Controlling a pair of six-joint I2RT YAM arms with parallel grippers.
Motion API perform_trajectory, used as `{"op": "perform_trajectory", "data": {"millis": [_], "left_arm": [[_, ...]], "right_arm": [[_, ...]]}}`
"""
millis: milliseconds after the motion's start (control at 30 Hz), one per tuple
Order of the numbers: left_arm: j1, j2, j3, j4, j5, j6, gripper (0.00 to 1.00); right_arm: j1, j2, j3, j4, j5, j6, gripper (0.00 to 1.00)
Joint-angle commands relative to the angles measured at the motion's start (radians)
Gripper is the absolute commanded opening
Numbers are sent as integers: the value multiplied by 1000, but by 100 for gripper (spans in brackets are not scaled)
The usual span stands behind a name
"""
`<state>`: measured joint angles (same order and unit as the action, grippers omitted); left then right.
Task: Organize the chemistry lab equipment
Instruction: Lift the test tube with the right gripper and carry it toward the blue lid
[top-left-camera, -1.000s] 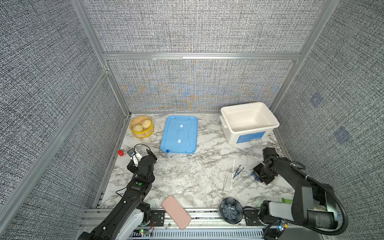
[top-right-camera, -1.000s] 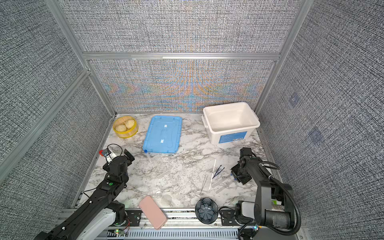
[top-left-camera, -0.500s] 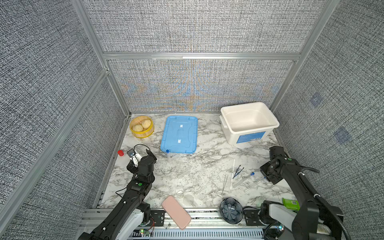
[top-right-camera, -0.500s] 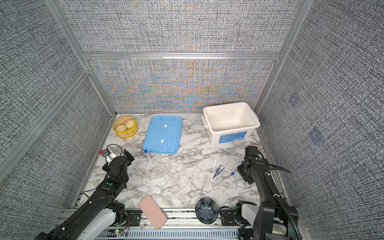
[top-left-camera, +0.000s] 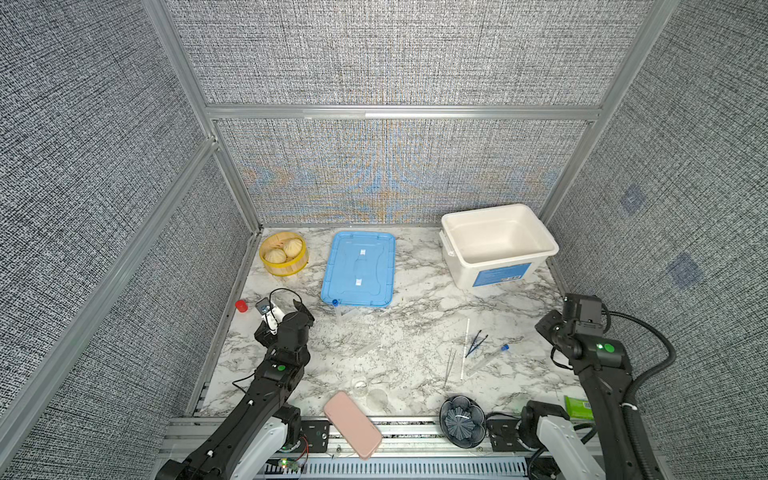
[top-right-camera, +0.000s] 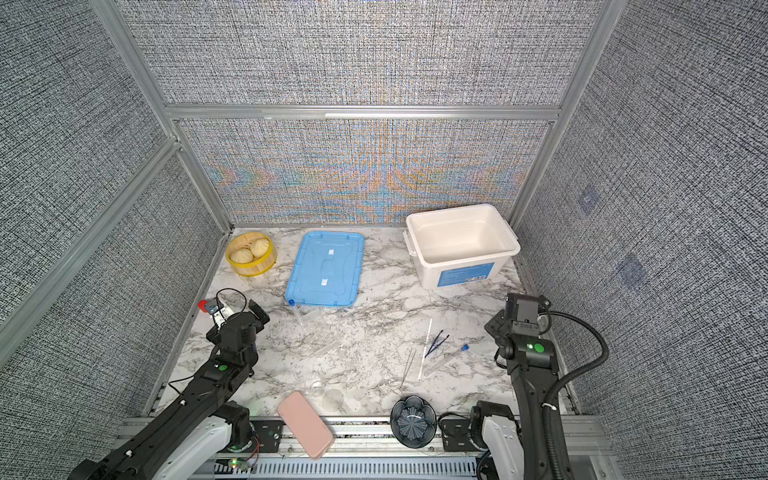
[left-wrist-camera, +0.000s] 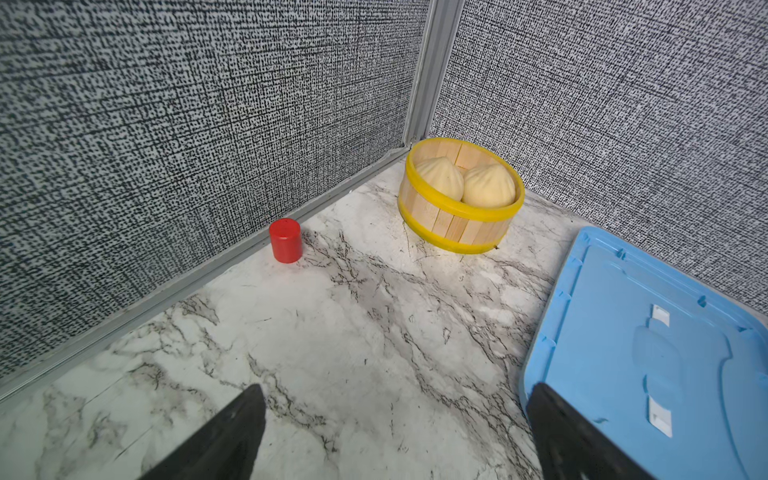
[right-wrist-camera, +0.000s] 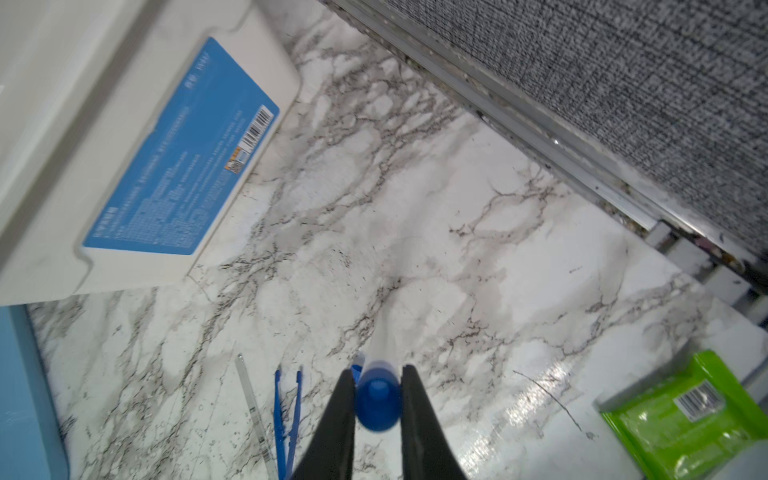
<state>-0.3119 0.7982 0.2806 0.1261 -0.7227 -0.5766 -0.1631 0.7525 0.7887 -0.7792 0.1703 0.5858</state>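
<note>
The right claw (right-wrist-camera: 378, 372) is clenched on a blue-capped tube (right-wrist-camera: 378, 403) above the bench (right-wrist-camera: 415, 208); the left claw (left-wrist-camera: 395, 388) is spread wide near the blue lid (left-wrist-camera: 644, 332).

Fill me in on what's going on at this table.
A two-armed robot is tidying lab gear. The right gripper is shut on a blue-capped tube, held above the table in front of the white bin. The left gripper hangs open and empty. Another capped tube, the dark blue tweezers, silver tweezers and white stick lie loose on the table; a third tube lies by the blue lid. Nothing shows in the bin yet.
</note>
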Motion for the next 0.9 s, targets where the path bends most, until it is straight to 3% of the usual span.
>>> {"op": "perform_trajectory", "data": {"millis": [0, 533, 867], "left_arm": [[0, 3, -1, 12, 7, -3, 99], [0, 34, 5, 27, 33, -2, 99], [0, 15, 0, 30, 25, 12, 99]], "right_arm": [[7, -15, 21, 55, -32, -92, 19], [125, 58, 72, 91, -43, -228, 17], [300, 131, 101, 139, -66, -338, 12]]}}
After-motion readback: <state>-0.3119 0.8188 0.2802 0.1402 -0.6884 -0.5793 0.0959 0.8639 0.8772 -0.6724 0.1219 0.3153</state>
